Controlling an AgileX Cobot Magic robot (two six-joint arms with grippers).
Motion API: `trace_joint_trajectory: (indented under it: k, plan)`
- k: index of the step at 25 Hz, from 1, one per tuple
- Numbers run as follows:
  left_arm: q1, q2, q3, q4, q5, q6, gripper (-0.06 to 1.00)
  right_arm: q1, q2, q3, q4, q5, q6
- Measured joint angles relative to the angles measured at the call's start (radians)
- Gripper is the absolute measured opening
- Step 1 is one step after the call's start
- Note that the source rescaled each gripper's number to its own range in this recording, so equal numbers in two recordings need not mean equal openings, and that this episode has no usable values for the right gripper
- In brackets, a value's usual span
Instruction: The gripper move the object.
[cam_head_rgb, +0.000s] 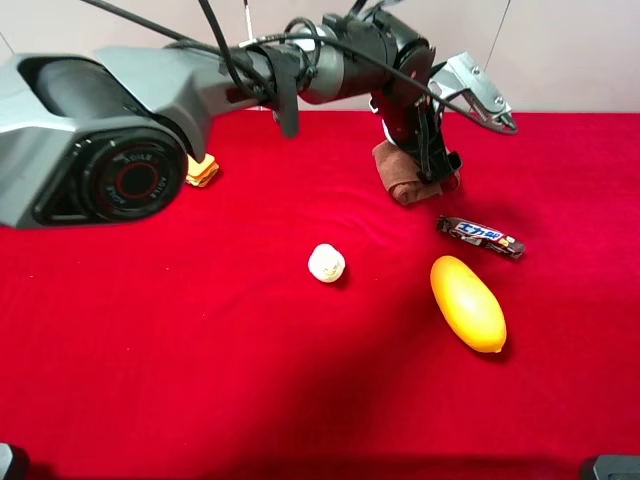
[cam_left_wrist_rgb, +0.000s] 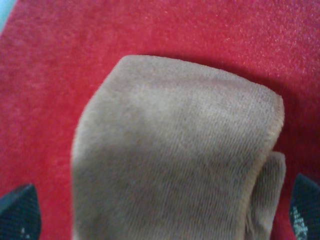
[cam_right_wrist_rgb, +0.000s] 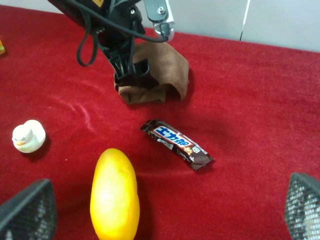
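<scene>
Five small things lie spread on the red tabletop (cam_head_rgb: 200, 380). At the far left, a yellow-orange sandwich toy (cam_head_rgb: 202, 172) peeks out from behind the big grey arm (cam_head_rgb: 120, 120), which reaches across from that side. Nearer the middle sits a little white duck toy (cam_head_rgb: 326, 263). To its right, towards the far edge, the brown towel (cam_head_rgb: 402, 186) lies rumpled on the red cloth. The left claw (cam_left_wrist_rgb: 160, 215) is down over the towel with its fingers spread wide, one on either side. Red shows between each fingertip and the fabric, so it grips nothing. Just to the near side of the towel lies a dark wrapped chocolate bar (cam_head_rgb: 480, 238), and nearer again a yellow oblong fruit (cam_head_rgb: 468, 304). The right claw (cam_right_wrist_rgb: 165, 210) hangs on the near side, looking over all this, its fingers also wide apart and holding nothing.
</scene>
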Motion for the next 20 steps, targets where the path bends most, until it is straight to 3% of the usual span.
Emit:
trace_joint_trajectory:
  k: [5,18,20]
  plan:
    - [0.000,-0.073,0.000,0.002,0.078,0.000,1.00,0.000,0.000,0.000,0.000,0.000,0.000]
    - [0.000,-0.219,0.000,0.002,0.535,-0.001,1.00,0.000,0.000,0.000,0.000,0.000,0.000]
    - [0.000,-0.238,0.000,0.004,0.561,-0.001,1.00,0.000,0.000,0.000,0.000,0.001,0.000]
